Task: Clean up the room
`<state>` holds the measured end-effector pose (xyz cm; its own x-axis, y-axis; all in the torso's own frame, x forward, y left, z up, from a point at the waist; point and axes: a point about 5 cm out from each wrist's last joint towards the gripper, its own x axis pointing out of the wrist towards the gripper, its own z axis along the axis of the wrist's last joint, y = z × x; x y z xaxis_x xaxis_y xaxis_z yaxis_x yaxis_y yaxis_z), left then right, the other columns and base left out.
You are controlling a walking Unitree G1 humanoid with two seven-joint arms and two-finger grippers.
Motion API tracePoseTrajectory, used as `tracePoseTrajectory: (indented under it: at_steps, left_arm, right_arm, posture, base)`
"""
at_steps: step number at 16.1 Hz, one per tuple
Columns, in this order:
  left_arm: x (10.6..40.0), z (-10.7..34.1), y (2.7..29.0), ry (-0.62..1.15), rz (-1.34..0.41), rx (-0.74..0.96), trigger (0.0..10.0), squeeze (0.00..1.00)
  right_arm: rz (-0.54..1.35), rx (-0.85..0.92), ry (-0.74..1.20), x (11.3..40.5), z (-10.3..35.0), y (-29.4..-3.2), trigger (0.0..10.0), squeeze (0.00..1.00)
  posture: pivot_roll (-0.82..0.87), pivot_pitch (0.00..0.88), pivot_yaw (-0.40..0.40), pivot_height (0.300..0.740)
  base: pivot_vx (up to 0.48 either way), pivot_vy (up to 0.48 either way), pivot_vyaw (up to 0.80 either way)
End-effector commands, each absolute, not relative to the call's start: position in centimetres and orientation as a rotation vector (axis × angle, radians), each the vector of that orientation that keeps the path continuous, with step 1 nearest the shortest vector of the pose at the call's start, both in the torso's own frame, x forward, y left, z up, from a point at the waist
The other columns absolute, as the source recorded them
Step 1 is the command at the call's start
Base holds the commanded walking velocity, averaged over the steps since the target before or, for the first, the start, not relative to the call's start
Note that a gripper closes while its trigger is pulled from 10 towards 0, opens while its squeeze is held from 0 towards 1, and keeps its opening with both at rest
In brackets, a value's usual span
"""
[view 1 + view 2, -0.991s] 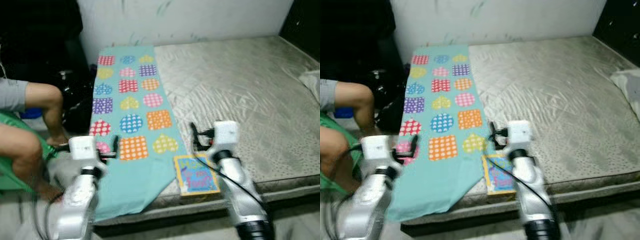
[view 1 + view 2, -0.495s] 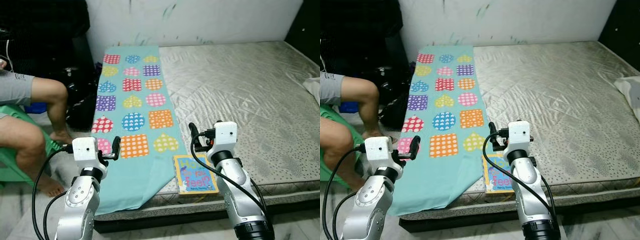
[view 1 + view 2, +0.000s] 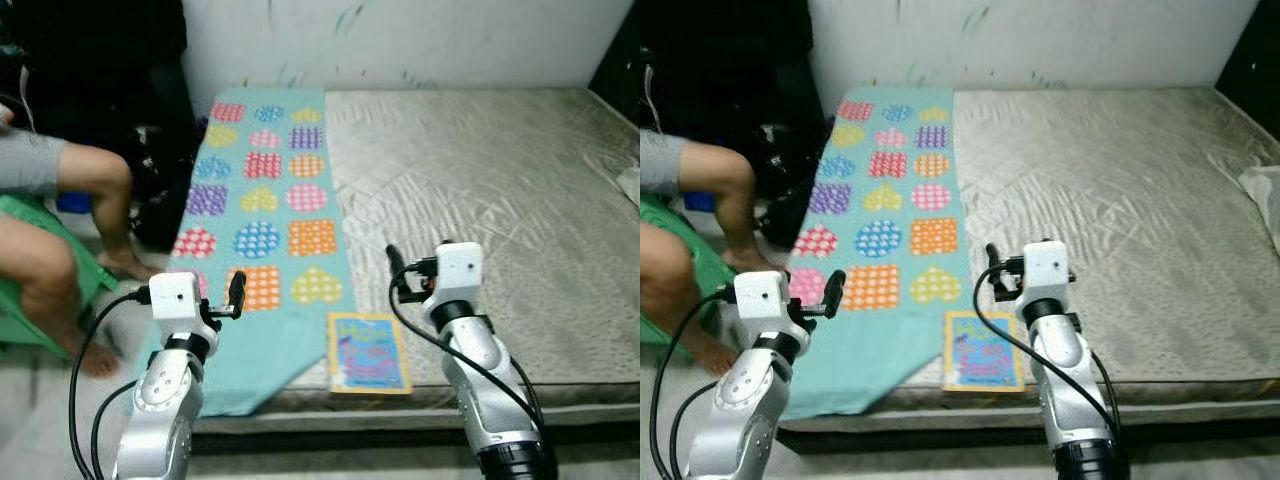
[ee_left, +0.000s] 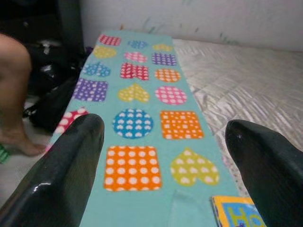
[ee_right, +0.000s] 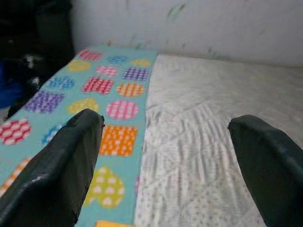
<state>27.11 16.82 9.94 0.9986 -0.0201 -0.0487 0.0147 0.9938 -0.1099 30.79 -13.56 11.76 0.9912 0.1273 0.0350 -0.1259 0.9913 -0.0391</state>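
A teal blanket [image 3: 262,200] printed with coloured hearts, squares and circles lies along the left side of a grey mattress [image 3: 500,190], its front end drooping over the edge. A children's picture book [image 3: 367,352] lies flat at the mattress's front edge, beside the blanket's corner. My left gripper [image 3: 232,298] is open, raised over the blanket's front left part, with nothing between its fingers [image 4: 71,161]. My right gripper [image 3: 397,272] is open too and hovers just behind the book, a little to its right. Its fingers [image 5: 71,156] are empty.
A person sits on a green chair [image 3: 45,290] at the left, bare legs [image 3: 75,185] close to my left arm. Black bags [image 3: 160,190] stand between the person and the bed. A white pillow [image 3: 1262,195] lies at the mattress's right edge. A wall runs behind the bed.
The whole picture has shifted and sharpened as the camera moved. Both arms hold the same raised pose with open fingers. The book and blanket lie where they were.
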Motion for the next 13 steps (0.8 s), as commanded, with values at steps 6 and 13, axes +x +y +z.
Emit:
tracePoseTrajectory:
  at_steps: [6, 13]
  left_arm:
    - [27.17, 9.74, 16.96, 0.058, -0.017, -0.109, 10.0, 0.00]
    - [27.12, 9.68, 16.92, 0.058, -0.012, -0.124, 10.0, 0.00]
  right_arm:
    - [0.142, -0.033, -0.046, 30.86, 11.94, -13.14, 10.0, 0.00]
    - [0.141, -0.031, -0.038, 30.68, 11.74, -13.18, 10.0, 0.00]
  posture:
    - [-0.03, 0.082, -0.001, 0.740]
    - [-0.03, 0.088, -0.001, 0.740]
  base:
    - [0.000, -0.387, 0.00]
    - [0.000, -0.395, 0.00]
